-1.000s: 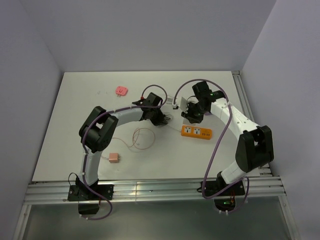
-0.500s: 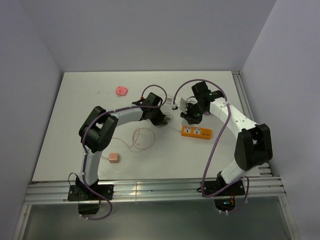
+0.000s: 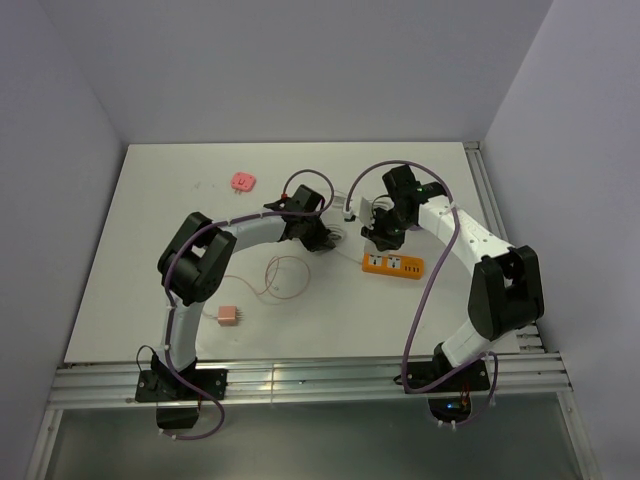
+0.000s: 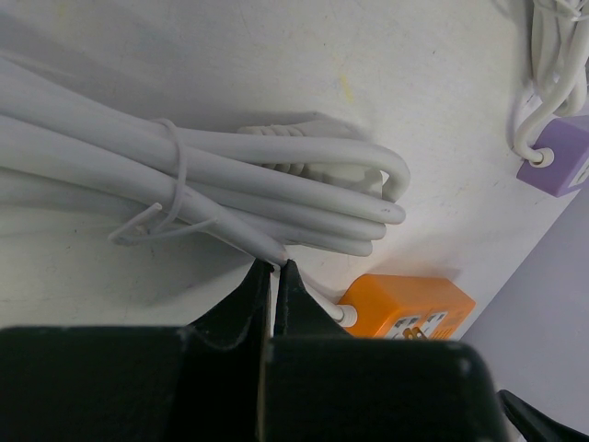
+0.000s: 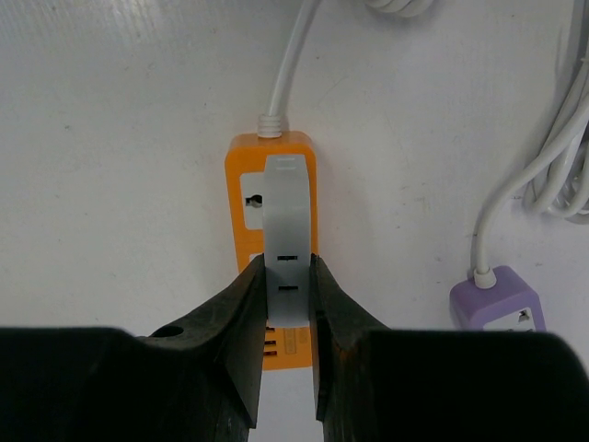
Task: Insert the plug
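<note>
Right wrist view: the right gripper (image 5: 287, 262) is clamped on a white plug (image 5: 286, 207), one finger on each flat side. The plug hangs directly over the orange power strip (image 5: 241, 198) and covers most of its middle. Whether the plug touches the strip cannot be told. The strip's white cord (image 5: 290, 64) leaves toward 12 o'clock. A purple socket block (image 5: 497, 299) lies on the table at 4 o'clock from the strip, with its own white cord running up toward 1 o'clock.

In the left wrist view the left gripper (image 4: 274, 267) has its fingers pressed together. The tips sit at the near edge of a bundle of white cord (image 4: 230, 180) bound by a thin tie (image 4: 175, 175); whether they pinch a strand is unclear.

From the top view, the strip lies at 3 o'clock from the table's (image 3: 150, 250) centre. A flat pink piece (image 3: 242, 180) lies at 11 o'clock, and a small pink charger (image 3: 229, 316) at 8 o'clock.
</note>
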Tool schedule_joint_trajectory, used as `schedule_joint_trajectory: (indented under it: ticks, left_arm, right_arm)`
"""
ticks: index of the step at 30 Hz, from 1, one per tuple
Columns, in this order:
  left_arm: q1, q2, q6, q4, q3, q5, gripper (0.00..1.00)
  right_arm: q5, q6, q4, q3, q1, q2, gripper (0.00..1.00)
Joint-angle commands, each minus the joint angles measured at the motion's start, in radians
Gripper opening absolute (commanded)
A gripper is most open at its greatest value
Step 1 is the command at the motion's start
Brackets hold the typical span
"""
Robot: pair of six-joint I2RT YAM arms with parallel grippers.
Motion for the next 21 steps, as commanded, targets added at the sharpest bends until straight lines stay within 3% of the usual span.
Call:
schedule_joint_trajectory:
  ticks: [1,21]
  left_arm:
    - [0.013,-0.032,0.026,-0.019,-0.02,-0.021,0.0]
    - [0.014,-0.03,0.023,-0.013,-0.028,-0.009,0.0]
  right_arm:
    - [0.014,0.0,0.011,-0.009,0.01,0.002,0.0]
    - [0.017,0.001,0.017,-0.003,0.014,0.045,0.0]
